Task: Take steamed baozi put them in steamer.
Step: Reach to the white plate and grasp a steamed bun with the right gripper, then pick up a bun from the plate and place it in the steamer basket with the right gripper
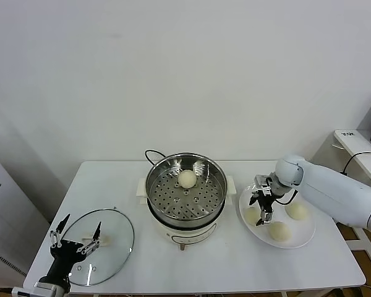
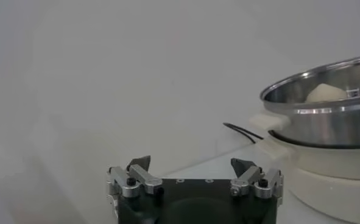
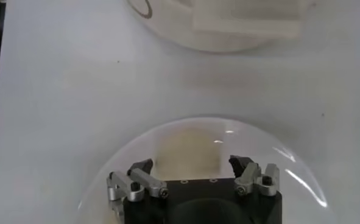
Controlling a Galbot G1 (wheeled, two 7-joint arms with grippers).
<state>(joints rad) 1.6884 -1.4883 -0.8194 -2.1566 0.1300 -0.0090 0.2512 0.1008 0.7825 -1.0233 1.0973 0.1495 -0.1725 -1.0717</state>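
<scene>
The steel steamer (image 1: 204,195) stands mid-table on its white base and holds one cream baozi (image 1: 187,179). Three more baozi lie on the white plate (image 1: 304,233) to its right: one nearest the steamer (image 1: 251,216), one at the front (image 1: 279,231), one on the far side (image 1: 296,211). My right gripper (image 1: 263,209) is open, pointing down just over the bun nearest the steamer. In the right wrist view that baozi (image 3: 189,149) sits between the spread fingers of the right gripper (image 3: 192,163). My left gripper (image 1: 78,237) is open and empty at the front left.
A round glass lid (image 1: 108,253) lies flat at the table's front left, under the left gripper. The steamer's black cord (image 1: 153,154) runs behind the pot. In the left wrist view the steamer (image 2: 332,122) stands off to one side of the left gripper (image 2: 192,165).
</scene>
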